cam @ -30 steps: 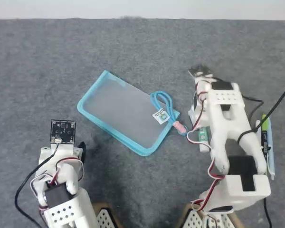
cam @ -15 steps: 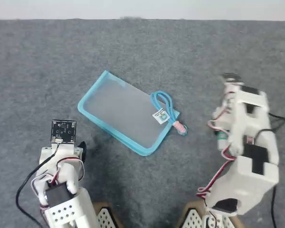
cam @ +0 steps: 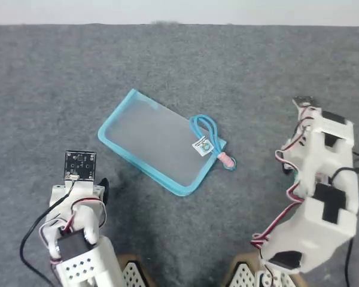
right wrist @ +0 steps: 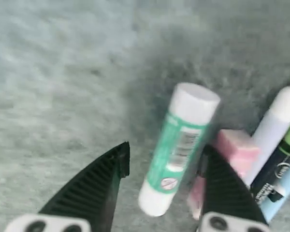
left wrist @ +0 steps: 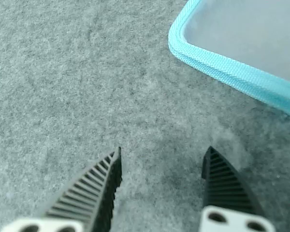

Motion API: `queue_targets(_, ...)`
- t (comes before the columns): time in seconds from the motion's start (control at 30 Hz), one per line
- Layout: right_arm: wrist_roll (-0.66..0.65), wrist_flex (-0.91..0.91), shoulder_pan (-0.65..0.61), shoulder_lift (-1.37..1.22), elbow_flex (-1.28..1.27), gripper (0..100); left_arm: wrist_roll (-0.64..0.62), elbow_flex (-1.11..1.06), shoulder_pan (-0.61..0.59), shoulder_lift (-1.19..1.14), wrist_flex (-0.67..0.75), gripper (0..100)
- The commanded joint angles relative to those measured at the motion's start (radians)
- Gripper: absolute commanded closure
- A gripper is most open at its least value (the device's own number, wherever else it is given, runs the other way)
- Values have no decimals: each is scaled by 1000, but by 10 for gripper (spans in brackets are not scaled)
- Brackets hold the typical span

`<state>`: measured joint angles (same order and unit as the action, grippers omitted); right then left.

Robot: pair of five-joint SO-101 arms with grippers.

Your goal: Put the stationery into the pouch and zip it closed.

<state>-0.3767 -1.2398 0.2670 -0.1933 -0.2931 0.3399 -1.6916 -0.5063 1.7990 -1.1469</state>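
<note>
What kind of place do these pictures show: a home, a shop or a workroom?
Probably a robot test bench: a left arm and a right arm stand at a felt-covered table, with a pouch and a glue stick laid out for practice.

Your right gripper's [right wrist: 166, 147] black ridged jaws stand apart on either side of a white-and-green glue stick [right wrist: 183, 121] lying on grey felt [right wrist: 63, 72]. Just beside it you see a pink block eraser [right wrist: 234, 152] and capped markers [right wrist: 275, 135].

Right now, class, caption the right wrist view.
Open right gripper brackets a glue stick beside a pink eraser and markers.
</note>
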Motion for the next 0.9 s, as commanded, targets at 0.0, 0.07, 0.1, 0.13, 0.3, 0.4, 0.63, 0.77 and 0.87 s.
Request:
queue_targets(0.0, 51, -44, -91, 213, 52, 793, 9, 5, 8, 14, -8, 749)
queue_targets(0.07, 69, -84, -151, 320, 51, 812, 9, 5, 8, 14, -8, 749)
queue_targets(0.1, 78, -102, -186, 364, 49, 818, 9, 5, 8, 14, -8, 749)
queue_targets(0.13, 87, -113, -226, 406, 43, 821, 9, 5, 8, 14, -8, 749)
queue_targets(0.3, 94, -47, -464, 453, -49, 822, 9, 5, 8, 14, -9, 749)
queue_targets(0.4, 94, 28, -564, 432, -109, 820, 9, 5, 6, 14, -9, 749)
queue_targets(0.63, 87, 208, -611, 340, -175, 820, 9, 5, 5, 14, -9, 749)
queue_targets(0.77, 87, 295, -613, 232, -160, 822, 9, 5, 5, 14, -8, 749)
queue_targets(0.87, 87, 302, -613, 157, -129, 823, 9, 5, 5, 14, -6, 749)
